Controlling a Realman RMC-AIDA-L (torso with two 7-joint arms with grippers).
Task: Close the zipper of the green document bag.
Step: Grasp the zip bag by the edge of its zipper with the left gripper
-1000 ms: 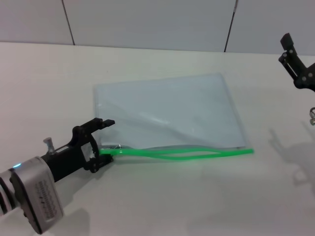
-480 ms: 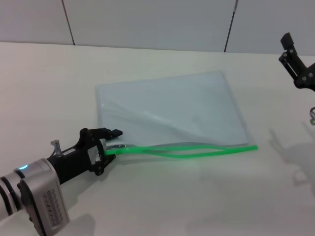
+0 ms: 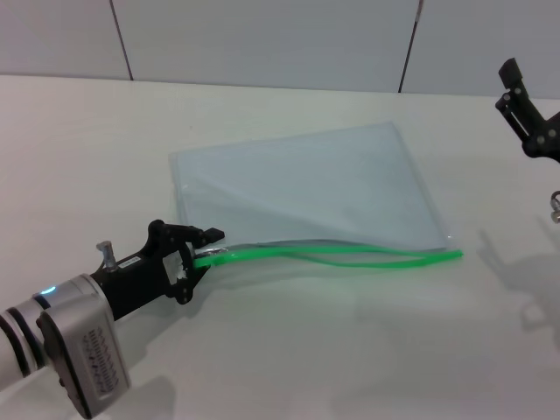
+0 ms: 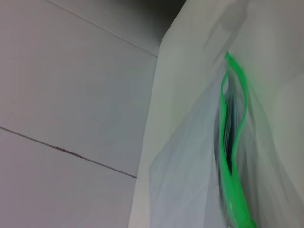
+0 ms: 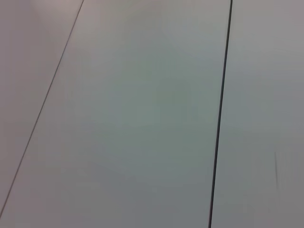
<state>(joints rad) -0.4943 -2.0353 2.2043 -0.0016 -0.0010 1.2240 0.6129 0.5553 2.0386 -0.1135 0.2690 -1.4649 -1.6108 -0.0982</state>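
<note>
The green document bag (image 3: 306, 188) lies flat on the white table, pale and translucent. In the left wrist view the bag (image 4: 190, 171) fills the lower right part. Its bright green zipper (image 3: 350, 253) runs along the near edge, and the two strips gape apart along the middle. The same gap shows in the zipper (image 4: 232, 180) from the wrist. My left gripper (image 3: 203, 252) is at the zipper's left end, shut on it, with one finger above and one below the strip. The slider tab shows at the fingertips. My right gripper (image 3: 506, 86) hangs open at the far right, well clear of the bag.
The white table (image 3: 306, 350) stretches bare in front of the bag. A grey panelled wall (image 3: 262, 39) rises behind it. A small metal part (image 3: 555, 206) shows at the right edge.
My left gripper moved right onto the zipper's left end and its fingers narrowed around it. The bag slid slightly to the right. The right arm stayed still.
</note>
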